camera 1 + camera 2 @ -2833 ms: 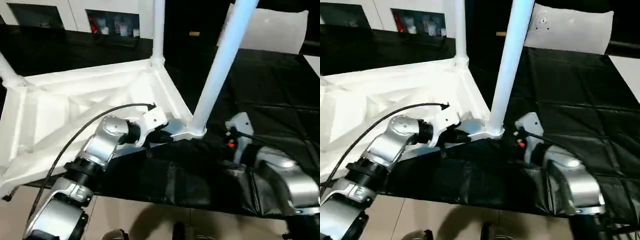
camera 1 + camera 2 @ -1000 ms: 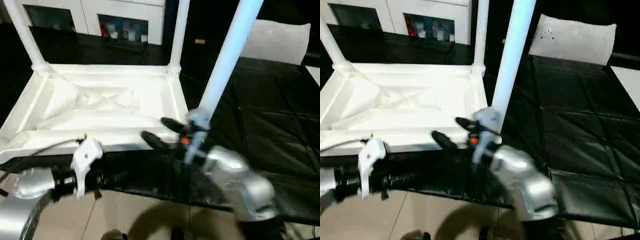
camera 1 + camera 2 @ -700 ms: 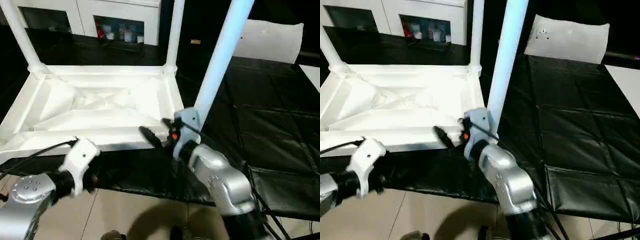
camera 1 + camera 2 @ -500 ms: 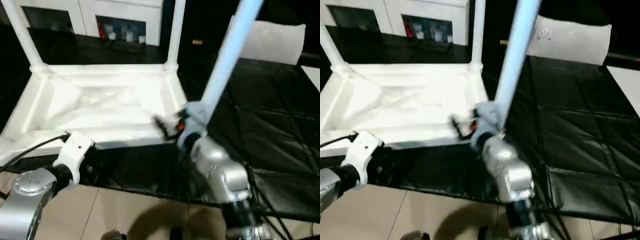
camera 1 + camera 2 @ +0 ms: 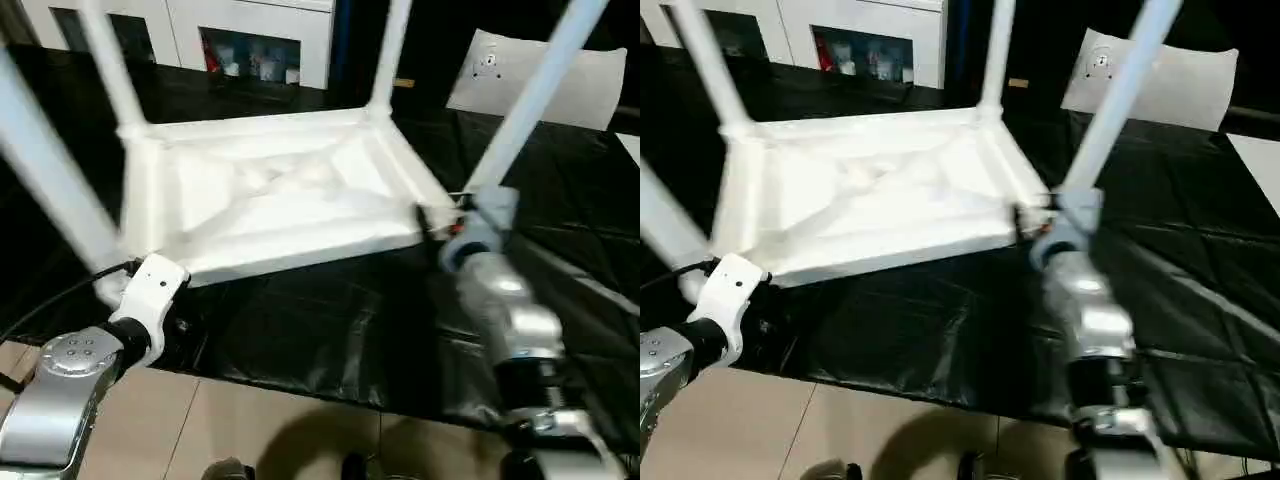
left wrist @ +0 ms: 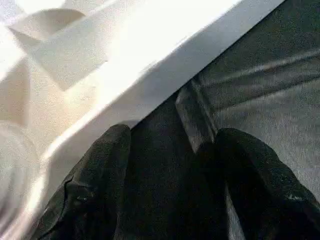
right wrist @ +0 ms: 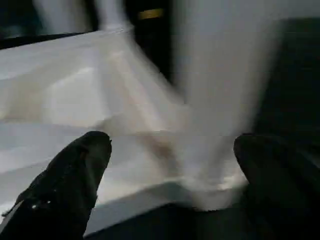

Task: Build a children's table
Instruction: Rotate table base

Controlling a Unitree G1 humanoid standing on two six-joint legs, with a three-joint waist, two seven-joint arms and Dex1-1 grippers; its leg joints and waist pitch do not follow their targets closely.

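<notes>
One all-white plastic children's table (image 5: 280, 200) lies upside down on a black sheet-covered work surface (image 5: 330, 330), its rectangular top flat on the sheet with the X-ribbed underside facing up. Four long white tapered round legs counted, each standing up from a corner socket: far left leg (image 5: 110, 65), far right leg (image 5: 390, 50), near right leg (image 5: 535, 95), near left leg (image 5: 45, 170), the last blurred in the head views. Two silver forearms in view. Right gripper (image 7: 175, 170): its two black fingers (image 7: 75, 175) are spread wide apart, one on each side of the base of the near right leg at its corner socket; not closed on it, contact cannot be confirmed. Left gripper (image 6: 172, 175): its two black fingers (image 6: 100, 175) are parted, with only black sheet between them, sitting just beside the table's near edge; nothing held. One white flat panel (image 5: 545, 75) rests on the sheet behind the table, to the right. One white cabinet with glass doors (image 5: 250, 40) stands beyond the far edge.
</notes>
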